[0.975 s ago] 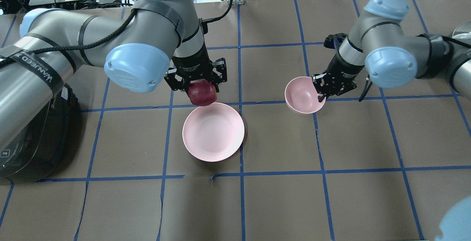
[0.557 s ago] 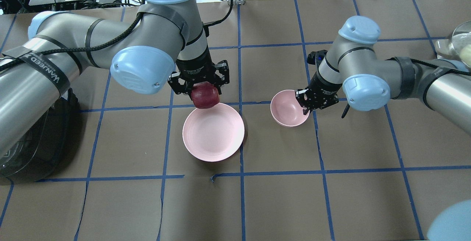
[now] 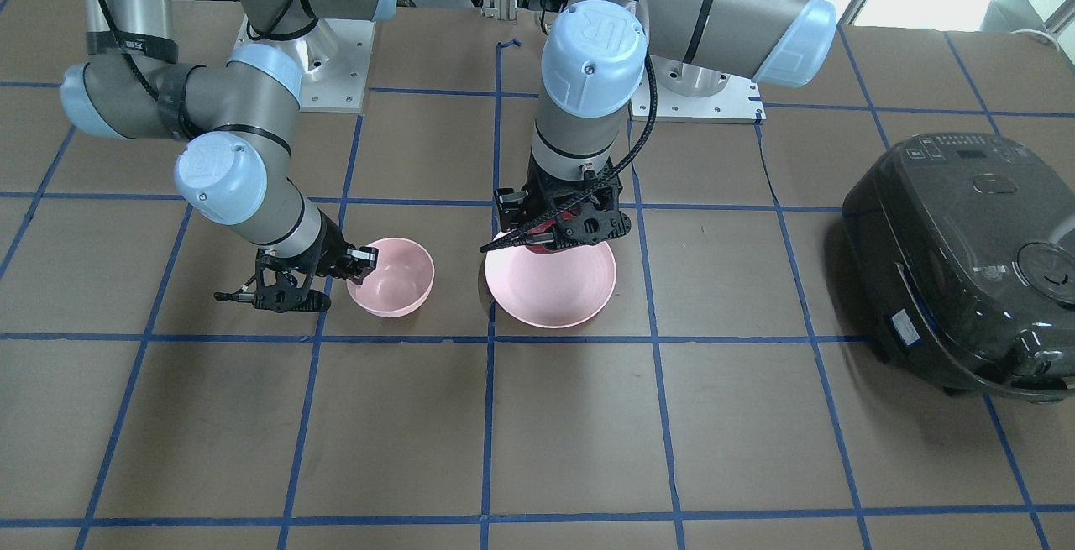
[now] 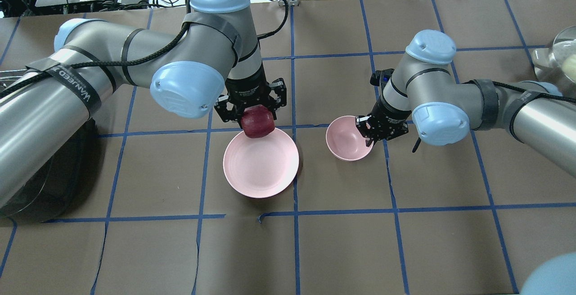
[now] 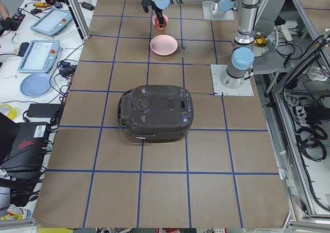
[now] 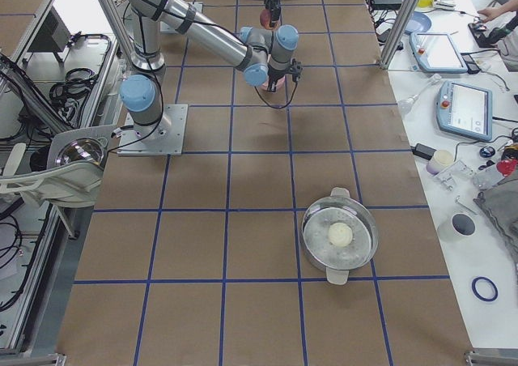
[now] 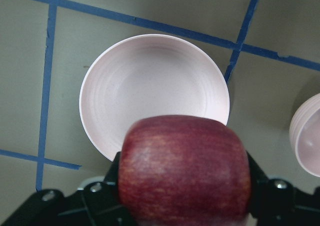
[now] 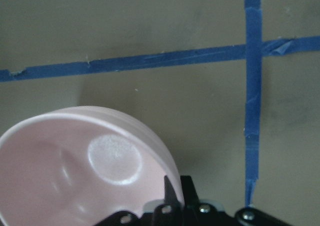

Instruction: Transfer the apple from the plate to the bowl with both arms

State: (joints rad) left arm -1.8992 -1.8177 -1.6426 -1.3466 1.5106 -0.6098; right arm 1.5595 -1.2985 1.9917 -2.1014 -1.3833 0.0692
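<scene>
My left gripper (image 4: 257, 117) is shut on the dark red apple (image 4: 258, 122) and holds it above the far edge of the wide pink plate (image 4: 261, 169). The apple fills the lower part of the left wrist view (image 7: 184, 168), over the empty plate (image 7: 150, 91). My right gripper (image 4: 371, 133) is shut on the right rim of the small pink bowl (image 4: 346, 138) and holds it tilted, to the right of the plate. The bowl (image 8: 75, 166) is empty in the right wrist view. In the front view the apple (image 3: 556, 231) is mostly hidden by the gripper; the bowl (image 3: 395, 275) lies to the plate's (image 3: 554, 290) left.
A black rice cooker (image 3: 966, 256) stands on the robot's left side of the table. A steel pot with a pale ball (image 6: 340, 238) sits at the far right side. Blue tape lines grid the brown table cover (image 4: 342, 241).
The left gripper has carried the apple a little to the right, over the plate's far edge. The right gripper has moved the bowl left, toward the plate, and slightly nearer.
</scene>
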